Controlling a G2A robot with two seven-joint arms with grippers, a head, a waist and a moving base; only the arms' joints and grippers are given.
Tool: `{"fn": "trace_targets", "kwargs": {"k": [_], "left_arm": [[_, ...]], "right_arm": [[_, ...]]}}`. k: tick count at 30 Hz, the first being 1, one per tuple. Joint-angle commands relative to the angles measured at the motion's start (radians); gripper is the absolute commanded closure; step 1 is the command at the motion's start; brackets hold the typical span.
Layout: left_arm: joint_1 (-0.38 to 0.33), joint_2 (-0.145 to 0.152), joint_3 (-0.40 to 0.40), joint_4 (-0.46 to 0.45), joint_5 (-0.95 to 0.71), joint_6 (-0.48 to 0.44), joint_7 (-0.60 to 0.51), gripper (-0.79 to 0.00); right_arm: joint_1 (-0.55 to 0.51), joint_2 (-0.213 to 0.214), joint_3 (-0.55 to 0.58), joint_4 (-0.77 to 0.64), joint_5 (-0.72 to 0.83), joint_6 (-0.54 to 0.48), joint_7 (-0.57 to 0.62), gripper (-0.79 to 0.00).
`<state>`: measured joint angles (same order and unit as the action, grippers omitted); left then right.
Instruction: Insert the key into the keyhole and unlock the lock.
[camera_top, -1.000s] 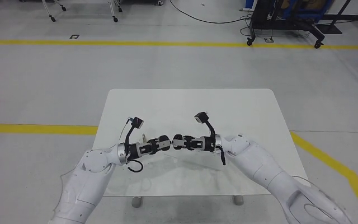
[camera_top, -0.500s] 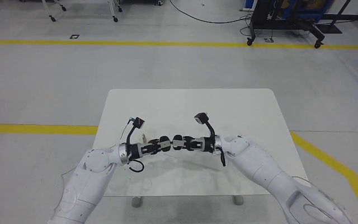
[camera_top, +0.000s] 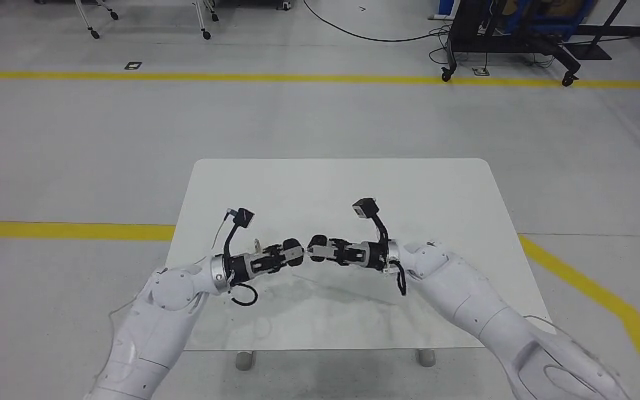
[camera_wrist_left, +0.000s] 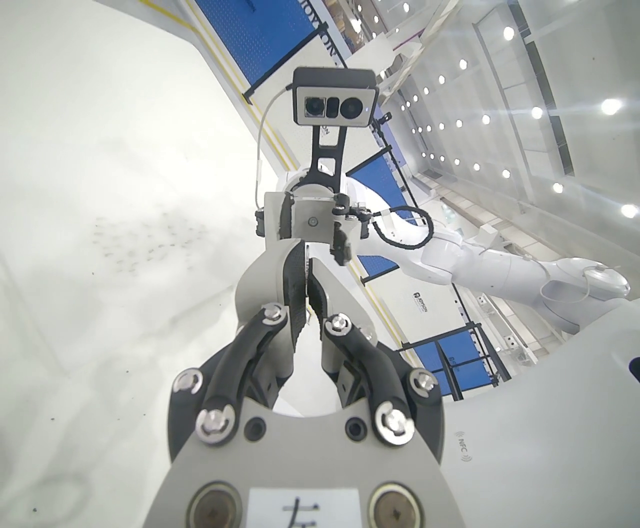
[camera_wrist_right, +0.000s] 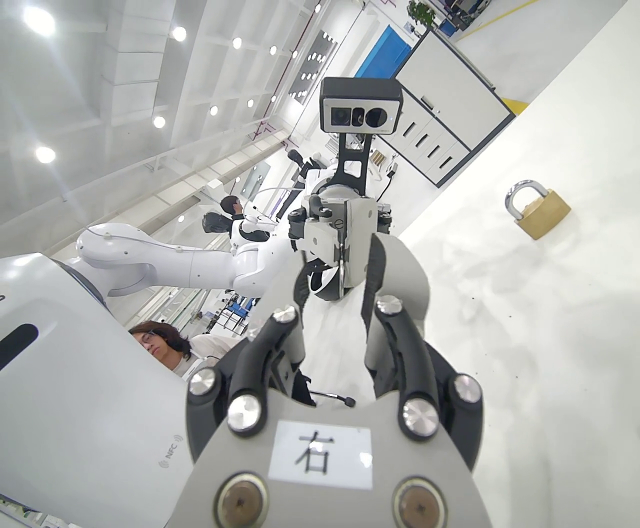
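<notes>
Both up: left gripper is pinched on what looks like the key, right gripper partly open. Lock untouched, to be held next.

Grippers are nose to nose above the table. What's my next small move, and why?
Probably close the right gripper on the thin metal strip, apparently the key, standing between its open fingers. The left gripper looks pinched on it, and the padlock lies untouched on the table.
</notes>
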<state>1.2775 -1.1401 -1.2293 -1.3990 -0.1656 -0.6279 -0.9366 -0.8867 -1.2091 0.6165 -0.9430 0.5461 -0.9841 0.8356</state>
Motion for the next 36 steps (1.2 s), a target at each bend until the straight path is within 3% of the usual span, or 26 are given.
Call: {"fn": "trace_targets", "kwargs": {"k": [1, 12, 13, 15, 17, 19, 20, 25, 36], "left_arm": [[0.005, -0.001, -0.003, -0.003, 0.019, -0.01, 0.048, 0.0], [0.024, -0.002, 0.0, -0.02, 0.098, -0.032, 0.195, 0.0], [0.024, -0.002, 0.002, -0.02, 0.096, -0.03, 0.193, 0.0], [0.021, -0.001, 0.006, -0.019, 0.091, -0.026, 0.182, 0.0], [0.018, 0.0, 0.012, -0.018, 0.083, -0.023, 0.166, 0.0], [0.015, 0.001, 0.015, -0.016, 0.078, -0.021, 0.153, 0.0], [0.014, 0.002, 0.016, -0.015, 0.078, -0.02, 0.15, 0.0], [0.01, 0.004, 0.02, -0.013, 0.071, -0.022, 0.14, 0.0], [0.002, 0.01, 0.03, -0.009, 0.048, -0.025, 0.107, 0.0]], "right_arm": [[0.0, 0.0, 0.001, 0.002, 0.0, -0.001, -0.001, -0.785], [-0.022, 0.004, 0.021, -0.041, -0.061, 0.037, -0.044, -0.785], [-0.025, 0.005, 0.026, -0.047, -0.071, 0.039, -0.048, -0.757], [-0.029, 0.009, 0.037, -0.055, -0.093, 0.049, -0.054, -0.6], [-0.031, 0.012, 0.05, -0.064, -0.121, 0.059, -0.063, -0.548], [-0.038, 0.015, 0.061, -0.075, -0.143, 0.066, -0.072, -0.406], [-0.042, 0.017, 0.066, -0.083, -0.15, 0.069, -0.074, -0.379], [-0.057, 0.026, 0.09, -0.108, -0.181, 0.093, -0.069, -0.305], [-0.072, 0.029, 0.118, -0.143, -0.196, 0.128, -0.057, -0.292]]}}
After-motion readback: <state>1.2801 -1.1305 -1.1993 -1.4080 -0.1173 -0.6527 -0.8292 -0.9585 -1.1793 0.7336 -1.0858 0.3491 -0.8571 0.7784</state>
